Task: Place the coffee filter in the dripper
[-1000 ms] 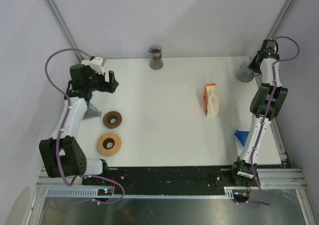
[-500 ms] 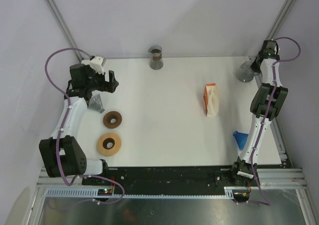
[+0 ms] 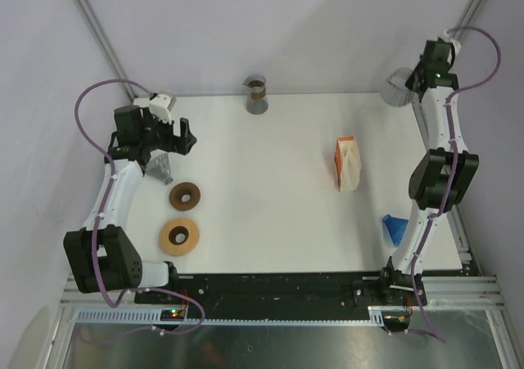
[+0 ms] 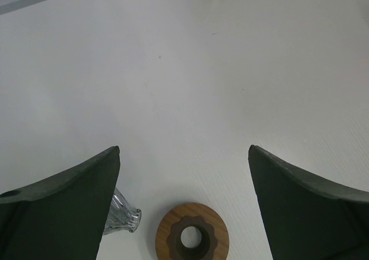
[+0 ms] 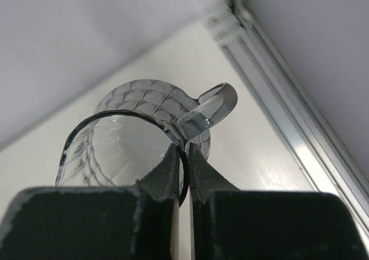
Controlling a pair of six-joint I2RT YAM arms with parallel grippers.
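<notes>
There's no print I can read: whatever is on the orange holder (image 3: 341,148) is too small from the top camera. My right gripper (image 3: 419,81) is clamped tight on the rim of the glass dripper (image 3: 398,89), up at the far right corner of the table (image 3: 262,164). On the right wrist camera the fingers (image 5: 167,170) pinch the rim just beside the handle (image 5: 210,105), with the rim passing between them. The dripper's wide mouth faces back toward that camera and its narrow end points away toward the corner, so its axis runs roughly along the fingers. The handle sticks out to the right in that view.

The coffee filters (image 3: 352,168) stand on edge in the orange holder on the right half of the table. The stack's long axis runs near to far, and it is well apart from both grippers. My left gripper (image 3: 182,134) hangs over the left side with its jaws spread wide and nothing between them, near a ribbed glass piece (image 3: 160,169).
</notes>
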